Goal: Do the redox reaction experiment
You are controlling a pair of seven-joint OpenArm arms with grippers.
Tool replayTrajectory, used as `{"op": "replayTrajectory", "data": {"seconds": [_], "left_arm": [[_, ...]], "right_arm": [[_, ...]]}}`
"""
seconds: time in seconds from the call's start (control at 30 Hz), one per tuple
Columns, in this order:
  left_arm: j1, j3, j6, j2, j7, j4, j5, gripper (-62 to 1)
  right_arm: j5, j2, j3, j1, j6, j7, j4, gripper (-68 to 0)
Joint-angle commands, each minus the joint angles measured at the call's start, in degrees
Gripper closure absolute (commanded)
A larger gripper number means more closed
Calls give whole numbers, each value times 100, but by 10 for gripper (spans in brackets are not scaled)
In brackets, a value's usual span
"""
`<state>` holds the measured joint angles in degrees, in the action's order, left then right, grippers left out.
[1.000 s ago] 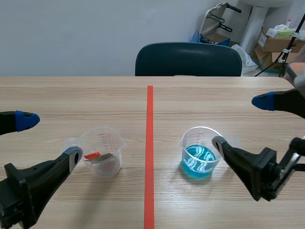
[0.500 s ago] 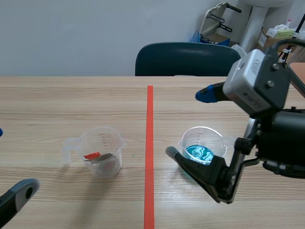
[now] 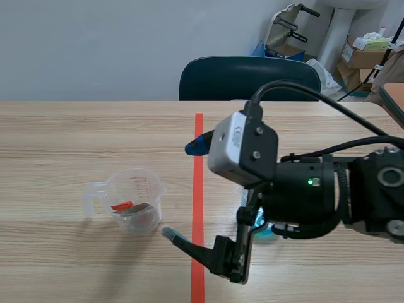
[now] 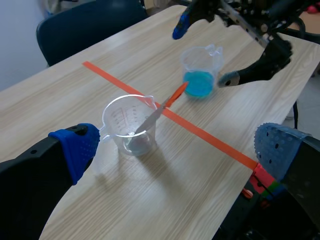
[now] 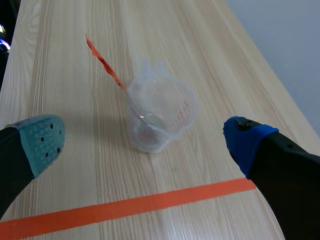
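Right hand (image 3: 183, 189) is spread wide, reaching past the tape line (image 3: 198, 142) to the left half of the surface (image 3: 76, 132). Its blue-padded finger hangs over the line on the far side, and its grey-green pad sits low and near, just right of the clear cup (image 3: 136, 199) without touching it. From the right wrist the clear cup stands just ahead of the hand, in the gap between the two fingers, and nothing is pinched.

Left hand (image 4: 175, 150) is spread just as wide and holds nothing. It is out of the scene view, and its own view looks down on the clear cup from well back.

A flat metal strip stands tilted in the clear cup, metal end at the bottom and red handle sticking out over the rim. The cup's own handle points left.

On the right of the tape line stands the blue cup (image 4: 201, 62), part filled with blue liquid (image 4: 198, 86). In the scene view the right arm covers nearly all of it. The two cups are well apart, with the line between them.

Beyond the far edge of the surface stands a dark chair (image 3: 249, 79), and cardboard boxes (image 3: 366, 55) sit at the far right.
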<state>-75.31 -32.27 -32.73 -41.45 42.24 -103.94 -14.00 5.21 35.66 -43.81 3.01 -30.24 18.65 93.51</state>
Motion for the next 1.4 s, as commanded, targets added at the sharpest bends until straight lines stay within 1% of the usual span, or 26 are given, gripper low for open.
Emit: {"op": "replayTrajectory", "data": {"seconds": [0.0,0.1,0.2,0.33,0.47,0.5,0.7,0.9,1.37], "left_arm": [[-13,44,-28,33,186,72,92,-623],[-13,44,-116,31,417,297,323,-623],[-13,46,-142,31,667,490,551,-623],[-13,129,-157,31,874,697,789,-623],[-13,190,-157,31,942,885,809,-623],[-13,201,-157,33,942,918,809,-623],[-13,205,-157,59,935,970,807,-623],[-13,205,-155,63,920,970,807,-623],[-13,205,-149,63,872,970,809,-623]], "right_arm": [[4,-151,-76,273,39,181,-136,-679],[-92,-387,-417,673,42,518,-555,-679],[-232,-640,-717,1040,42,739,-929,-679],[-372,-946,-1034,1412,42,789,-1329,-679],[-402,-1104,-1226,1624,42,872,-1504,-679],[-437,-1121,-1231,1648,42,925,-1504,-667],[-638,-1137,-1231,1683,42,1095,-1504,-566],[-654,-1137,-1231,1683,42,1224,-1504,-399],[-654,-1134,-1231,1683,42,1283,-1504,-63]]}}
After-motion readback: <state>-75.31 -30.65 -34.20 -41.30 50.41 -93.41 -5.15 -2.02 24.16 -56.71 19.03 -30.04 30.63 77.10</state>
